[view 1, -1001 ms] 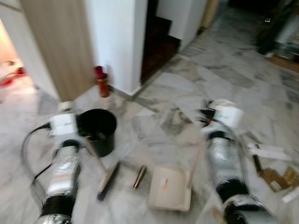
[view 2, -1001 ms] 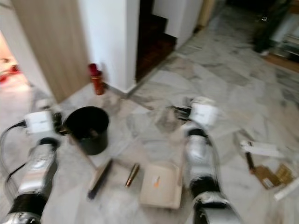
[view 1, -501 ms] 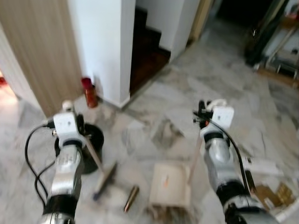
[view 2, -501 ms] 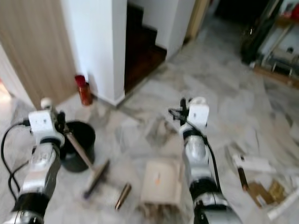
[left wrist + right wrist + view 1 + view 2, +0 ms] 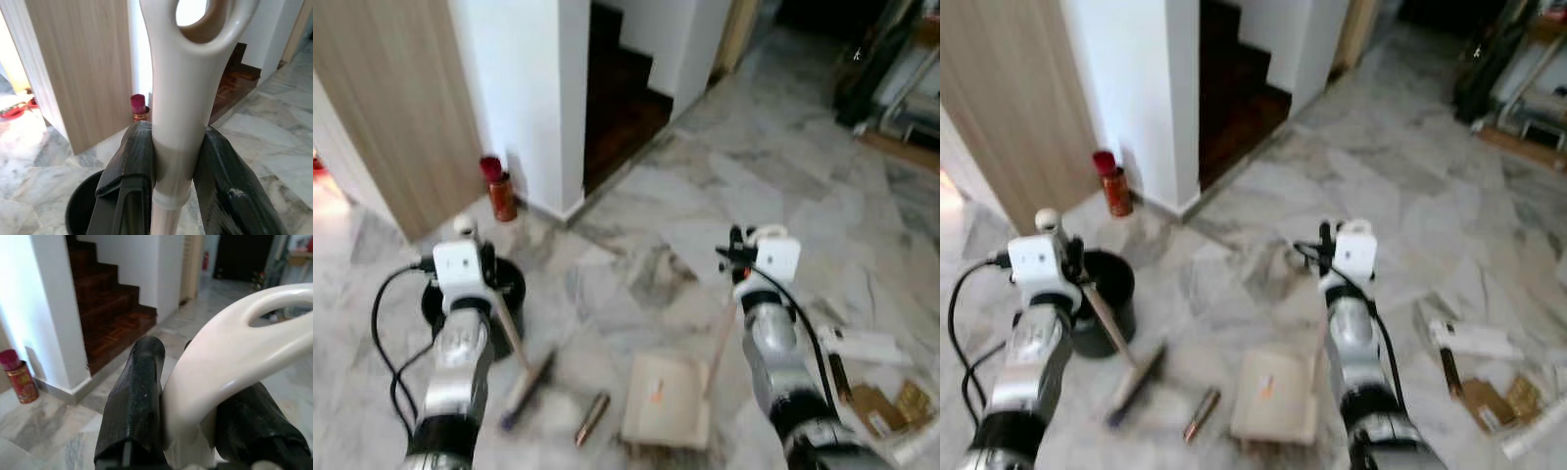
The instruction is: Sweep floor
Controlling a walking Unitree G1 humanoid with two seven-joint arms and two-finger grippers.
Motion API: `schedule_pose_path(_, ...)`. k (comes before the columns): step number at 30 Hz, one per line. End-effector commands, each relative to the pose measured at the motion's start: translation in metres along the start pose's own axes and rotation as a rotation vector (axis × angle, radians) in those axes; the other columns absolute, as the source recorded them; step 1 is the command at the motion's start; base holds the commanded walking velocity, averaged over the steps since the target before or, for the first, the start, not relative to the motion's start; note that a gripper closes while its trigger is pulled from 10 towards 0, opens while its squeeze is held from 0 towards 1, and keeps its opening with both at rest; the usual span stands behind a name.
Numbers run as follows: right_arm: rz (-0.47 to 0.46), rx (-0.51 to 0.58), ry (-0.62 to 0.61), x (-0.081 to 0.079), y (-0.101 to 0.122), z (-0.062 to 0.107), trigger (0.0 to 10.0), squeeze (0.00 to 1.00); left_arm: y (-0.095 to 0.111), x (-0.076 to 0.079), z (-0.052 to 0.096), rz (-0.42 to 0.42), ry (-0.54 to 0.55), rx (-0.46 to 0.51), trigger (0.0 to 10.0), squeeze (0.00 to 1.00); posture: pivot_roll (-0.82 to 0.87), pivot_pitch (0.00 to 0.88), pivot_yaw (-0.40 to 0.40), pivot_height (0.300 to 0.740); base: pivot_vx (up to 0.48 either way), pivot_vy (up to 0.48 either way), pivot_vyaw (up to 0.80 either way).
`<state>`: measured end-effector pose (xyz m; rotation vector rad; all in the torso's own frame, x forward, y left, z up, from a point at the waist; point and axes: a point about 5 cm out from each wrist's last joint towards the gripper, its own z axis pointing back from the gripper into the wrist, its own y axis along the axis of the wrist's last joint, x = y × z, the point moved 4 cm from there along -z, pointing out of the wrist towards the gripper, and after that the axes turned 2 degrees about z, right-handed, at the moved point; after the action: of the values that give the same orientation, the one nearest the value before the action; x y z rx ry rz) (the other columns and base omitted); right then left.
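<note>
My left gripper (image 5: 171, 142) is shut on the cream loop-topped handle of a broom (image 5: 183, 73). The handle slants down to the brush head (image 5: 524, 387) on the marble floor. My right gripper (image 5: 188, 377) is shut on the cream looped handle (image 5: 230, 333) of a long-handled dustpan. Its beige pan (image 5: 666, 411) lies flat on the floor between my arms, with a small orange scrap in it. A brown cylinder (image 5: 591, 419) lies between brush head and pan. Behind my left arm (image 5: 460, 323) stands a black bin (image 5: 509, 289), partly hidden.
A red can (image 5: 501, 196) stands by the white wall corner (image 5: 533, 108), beside a wooden panel (image 5: 401, 98). Dark wooden stairs (image 5: 622, 93) rise beyond. A white box (image 5: 867, 343) and cardboard scraps (image 5: 886, 401) litter the floor at right. Shelving (image 5: 901, 78) stands far right.
The camera has shifted and the picture is less blurred. Both arms now reach further forward, the right one lower, each keeping its hold on its handle. Brush head and pan stay on the floor.
</note>
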<state>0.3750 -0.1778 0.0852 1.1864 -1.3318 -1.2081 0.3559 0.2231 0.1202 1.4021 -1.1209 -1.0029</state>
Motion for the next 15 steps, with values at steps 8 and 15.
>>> schedule_pose_path(8,0.049,-0.009,0.038,-0.007,-0.011,0.01,10.0,0.0,0.015,0.005,0.004,0.016,-0.014,0.043,10.0,0.0,0.12,0.128,-0.088,0.74,0.0,0.0,0.0)
schedule_pose_path(15,0.04,-0.017,0.045,-0.011,-0.02,0.018,10.0,0.0,0.023,0.002,0.012,0.015,-0.013,0.051,10.0,0.0,0.14,0.192,-0.093,0.74,0.0,0.0,0.0)
